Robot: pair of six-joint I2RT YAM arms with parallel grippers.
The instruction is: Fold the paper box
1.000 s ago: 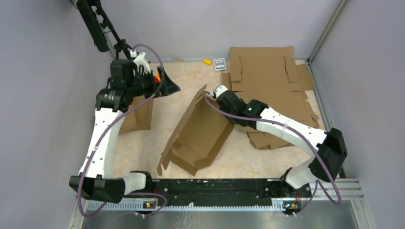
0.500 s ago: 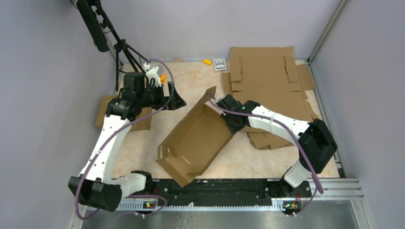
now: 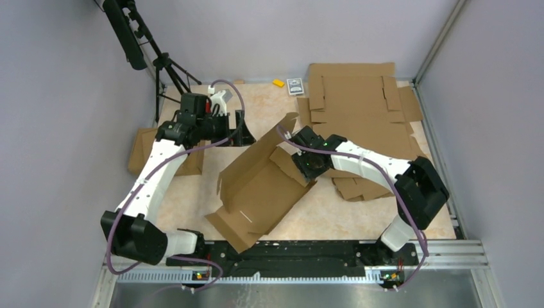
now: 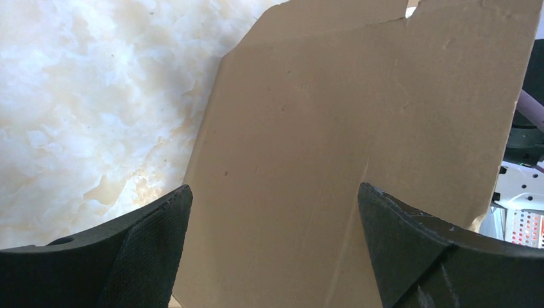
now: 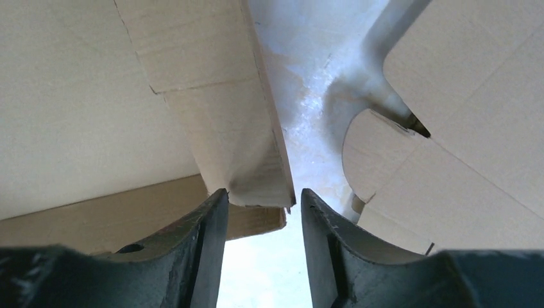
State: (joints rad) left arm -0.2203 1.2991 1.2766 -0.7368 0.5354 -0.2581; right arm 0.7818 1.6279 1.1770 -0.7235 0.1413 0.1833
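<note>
paper box (image 3: 263,186): half-formed shallow carton, aslant mid-desk (image 3: 186,199), long walls raised. right hand (image 5: 260,196): fingers parted round the crumpled far-end flap (image 5: 250,173), seemingly not pinching; left hand (image 4: 274,192): spread wide, empty, facing a long wall's outer face. step judged: closing the far end; next calls for turning that flap inward, wall steadied.
</note>
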